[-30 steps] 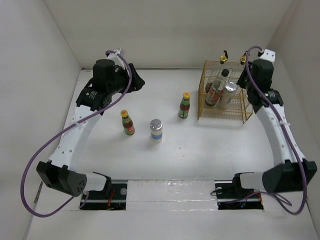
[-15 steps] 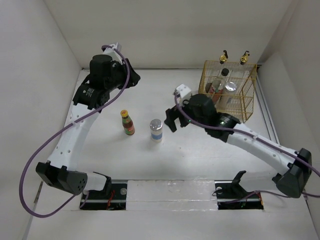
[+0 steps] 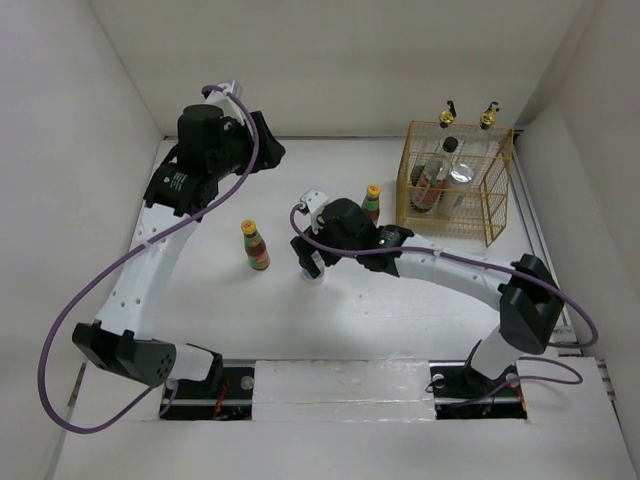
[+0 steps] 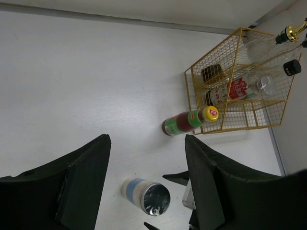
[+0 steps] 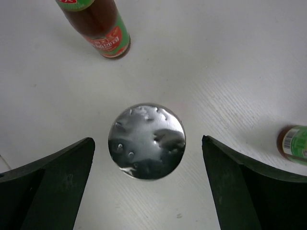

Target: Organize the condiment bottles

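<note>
Both arms are white tapered links joined by bulky black motor housings. The left arm [image 3: 150, 270] has a row of small dark dots along its white link, faint white lettering on its black wrist housing [image 3: 182, 187], and a purple cable [image 3: 52, 340] looping wide at eight o'clock of the top view. The right arm [image 3: 450, 270] has a like purple cable [image 3: 590, 325] at four o'clock and a white block [image 3: 315, 200] at its wrist. The left arm's fingers [image 4: 72, 191] and the right arm's fingers [image 5: 259, 191] are broad, matte black wedges.
</note>
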### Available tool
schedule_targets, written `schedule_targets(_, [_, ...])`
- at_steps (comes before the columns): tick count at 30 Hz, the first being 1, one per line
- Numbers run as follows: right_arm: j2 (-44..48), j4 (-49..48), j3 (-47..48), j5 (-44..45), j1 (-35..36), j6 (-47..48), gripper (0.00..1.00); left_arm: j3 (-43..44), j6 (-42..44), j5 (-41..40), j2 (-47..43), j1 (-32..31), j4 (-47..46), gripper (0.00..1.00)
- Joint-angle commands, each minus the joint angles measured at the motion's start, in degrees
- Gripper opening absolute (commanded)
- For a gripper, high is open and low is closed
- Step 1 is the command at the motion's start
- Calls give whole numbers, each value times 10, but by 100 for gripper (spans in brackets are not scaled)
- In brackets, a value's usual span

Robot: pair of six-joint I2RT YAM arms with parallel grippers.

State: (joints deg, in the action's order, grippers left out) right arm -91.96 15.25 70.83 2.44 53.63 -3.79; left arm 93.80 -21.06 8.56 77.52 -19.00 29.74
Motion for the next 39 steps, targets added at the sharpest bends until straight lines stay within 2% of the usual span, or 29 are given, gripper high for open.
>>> schedule_targets(1, [-22, -61, 42, 21, 6, 8, 99, -16, 2, 7, -19, 4, -15, 59])
schedule_targets(2, [-32, -61, 50, 21, 6, 8, 96, -16, 2, 13, -19, 4, -15, 59])
schedule_targets(3, [-42, -61, 57, 21, 6, 8, 90, -16, 2, 13, -19, 4, -15, 59])
schedule_targets(4, [-57, -55, 62, 21, 6, 8, 78, -16, 2, 13, -19, 4, -15, 59])
schedule_targets(8, [-55, -44, 70, 58, 11, -4, 58, -10, 8, 13, -19, 4, -15, 59])
schedule_targets(10, [-43, -38, 70, 82, 11, -10, 56, -5, 8, 13, -14, 4, -15, 59])
schedule_targets(11, [-26, -33, 70, 82, 11, -10, 48, -5, 13, 13, -14, 4, -15, 59])
schedule_targets(12, [-17, -33, 77, 87, 4, -10, 45, -5, 13, 13, -14, 4, -15, 59])
schedule_targets(19, [125, 22, 118, 109, -48, -16, 43, -5, 8, 30, -8, 4, -15, 59])
schedule_targets(23, [219, 55, 124, 137, -121, -22, 42, -16, 8, 30, -8, 4, -15, 59])
schedule_targets(26, [266, 87, 138, 153, -220, -40, 41, -22, 8, 30, -8, 4, -15, 59])
schedule_targets(27, [271, 101, 145, 158, -276, -46, 41, -27, 8, 30, -8, 4, -15, 59])
schedule_targets(30, [276, 107, 173, 158, -354, -59, 40, -21, 8, 36, -8, 4, -15, 59])
schedule_targets(31, [260, 107, 193, 150, -406, -59, 40, -15, 8, 36, -2, 4, -10, 59])
schedule_targets(34, [236, 101, 214, 144, -488, -59, 38, -10, 8, 30, -2, -2, -5, 59])
schedule_targets(39, [192, 40, 210, 120, -577, -85, 38, -4, 8, 30, 4, -2, -5, 59])
